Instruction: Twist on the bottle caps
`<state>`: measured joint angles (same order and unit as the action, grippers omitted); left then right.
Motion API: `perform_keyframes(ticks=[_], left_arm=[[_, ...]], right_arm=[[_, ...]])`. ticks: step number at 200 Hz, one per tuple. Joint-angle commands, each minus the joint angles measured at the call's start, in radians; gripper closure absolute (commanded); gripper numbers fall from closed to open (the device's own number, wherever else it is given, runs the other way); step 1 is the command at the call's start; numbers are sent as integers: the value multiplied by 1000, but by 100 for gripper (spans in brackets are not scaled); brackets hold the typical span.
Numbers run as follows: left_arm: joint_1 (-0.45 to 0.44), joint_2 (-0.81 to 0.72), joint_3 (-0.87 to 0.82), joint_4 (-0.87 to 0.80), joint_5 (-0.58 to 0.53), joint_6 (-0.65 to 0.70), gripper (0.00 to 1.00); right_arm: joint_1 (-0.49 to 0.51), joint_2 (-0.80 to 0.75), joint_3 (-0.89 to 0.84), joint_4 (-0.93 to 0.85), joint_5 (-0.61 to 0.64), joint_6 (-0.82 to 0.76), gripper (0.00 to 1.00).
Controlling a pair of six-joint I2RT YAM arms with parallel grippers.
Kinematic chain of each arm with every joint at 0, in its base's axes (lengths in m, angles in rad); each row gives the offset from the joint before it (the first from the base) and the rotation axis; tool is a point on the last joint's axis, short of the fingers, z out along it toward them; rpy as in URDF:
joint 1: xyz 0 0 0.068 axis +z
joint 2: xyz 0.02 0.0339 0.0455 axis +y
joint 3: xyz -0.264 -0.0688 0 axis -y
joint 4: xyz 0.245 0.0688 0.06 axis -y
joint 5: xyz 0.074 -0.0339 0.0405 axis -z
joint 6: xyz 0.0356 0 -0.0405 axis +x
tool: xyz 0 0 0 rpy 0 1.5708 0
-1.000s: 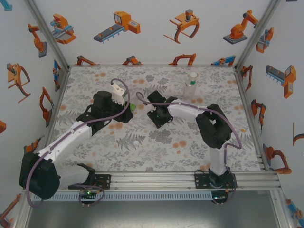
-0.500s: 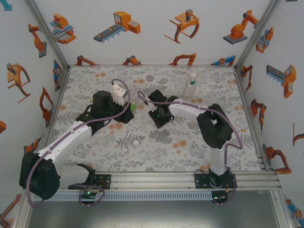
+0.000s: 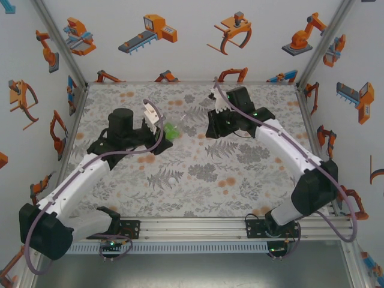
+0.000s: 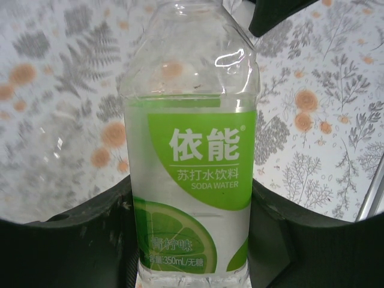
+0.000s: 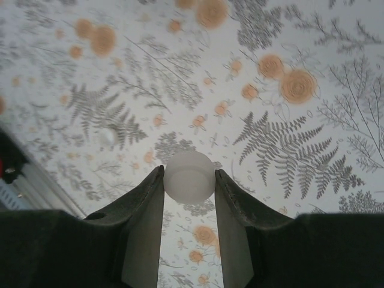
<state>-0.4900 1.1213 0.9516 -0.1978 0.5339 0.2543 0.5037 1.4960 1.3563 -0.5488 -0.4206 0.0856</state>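
My left gripper [image 3: 162,133] is shut on the body of a clear bottle [image 4: 189,168] with a green lime label. From above, the bottle shows as a green patch [image 3: 171,131] left of the table's middle. Its mouth is cut off at the top of the left wrist view. My right gripper [image 5: 189,175] holds a white bottle cap [image 5: 189,176] by its sides between the fingertips, well above the flowered table. In the top view the right gripper [image 3: 211,129] hangs to the right of the bottle, apart from it.
A second white cap [image 3: 173,179] lies loose on the flowered tabletop [image 3: 252,180], nearer the front. A dark part of the right arm [image 4: 282,15] sits just past the bottle's shoulder. White walls with orange robot pictures close in the table.
The right arm has lifted and swung from the table's middle toward the back right, carrying the white cap. It now covers the clear bottle at the back. The left arm rose slightly.
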Motion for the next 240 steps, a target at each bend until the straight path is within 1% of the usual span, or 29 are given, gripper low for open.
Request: perform_keyframes(ticks=[1,10,20,47,64,85,96,112,149,160,180,240], left_arm=[[5,-39,80,-87,109,132,100],[5,-49,93,-95,150,163,100],[4,-61,95,-91,187,192,100],[4,-92,111,-94,230,238,100],[2,-89,148,-161,269,283,100],[1,-67,198,-250,319,318,100],[0,-61,208,-265,334,319,97],[-2,-60,211,-264,344,321,97],[-3,-64,213,-264,345,322,96],[-2,-68,210,-264,346,322,95],[-3,-73,205,-262,347,322,94],[-4,-72,208,-262,348,326,97]], right_arm=[[-15,-70,24,70,-172,-26,85],[-19,-97,23,110,-210,-26,88],[-22,-125,25,145,-259,-40,88],[-25,-180,58,190,-419,-110,88],[-25,-195,90,190,-512,-165,87],[-25,-196,118,214,-610,-195,86],[-25,-192,121,237,-646,-204,86],[-25,-186,129,245,-637,-205,86],[-24,-198,124,220,-623,-257,87],[-23,-208,116,200,-617,-306,87],[-22,-225,102,188,-577,-334,87],[-22,-226,145,106,-572,-399,87]])
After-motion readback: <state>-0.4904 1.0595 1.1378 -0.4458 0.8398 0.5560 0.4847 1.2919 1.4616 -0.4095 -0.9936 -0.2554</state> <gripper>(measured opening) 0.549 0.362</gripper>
